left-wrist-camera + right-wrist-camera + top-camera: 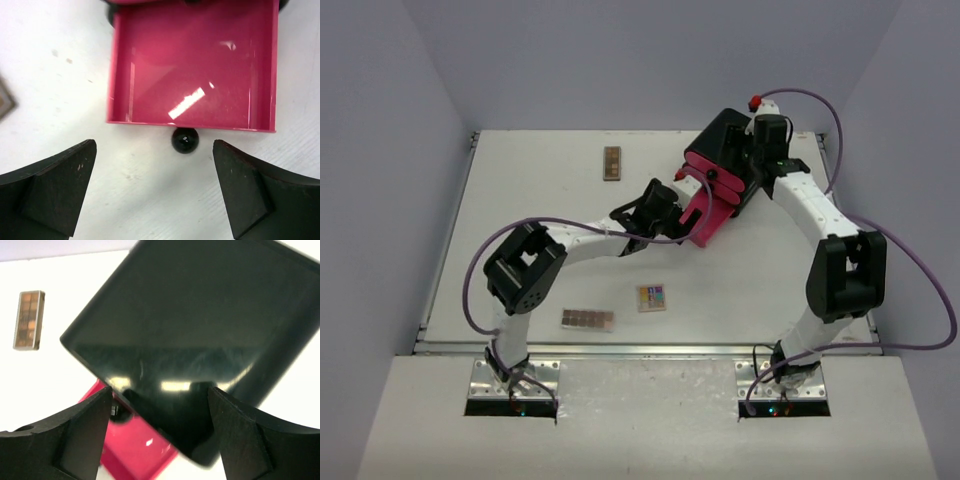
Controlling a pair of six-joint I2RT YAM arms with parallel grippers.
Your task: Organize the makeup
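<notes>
- Since the pink drawer (192, 65) stands pulled out of the black box (200, 315) with its floor bare, my reading is that the next job is fetching makeup to fill it.
- Left gripper (154, 150): jaws wide apart, nothing between them. It hangs just in front of the drawer's black knob (185, 140) without touching it.
- Right gripper (160, 390): fingers apart, sitting over the top of the box. I cannot tell whether the pads press on it, and no makeup is held.
- All the makeup in sight lies loose on the table (520, 180), none of it in the drawer. No pencils or round compact show in any view.
- Far brown palette (611, 163): lies to the left of the left gripper and a little farther from the bases. Its long axis runs near-to-far. Probably the shortest reach.
- Multicoloured palette (652, 298): roughly square, lying back toward the bases from the left gripper, almost directly behind it.
- Near brown palette (588, 319): close to the table's near edge, just left of the multicoloured one. Its long axis runs left-to-right.
- All three lie on the left arm's side and well apart from the right gripper, so the left arm looks the natural picker.
- The jaws should close across a palette's short width, and the two brown palettes lie crosswise to each other, so they call for different wrist turns.
</notes>
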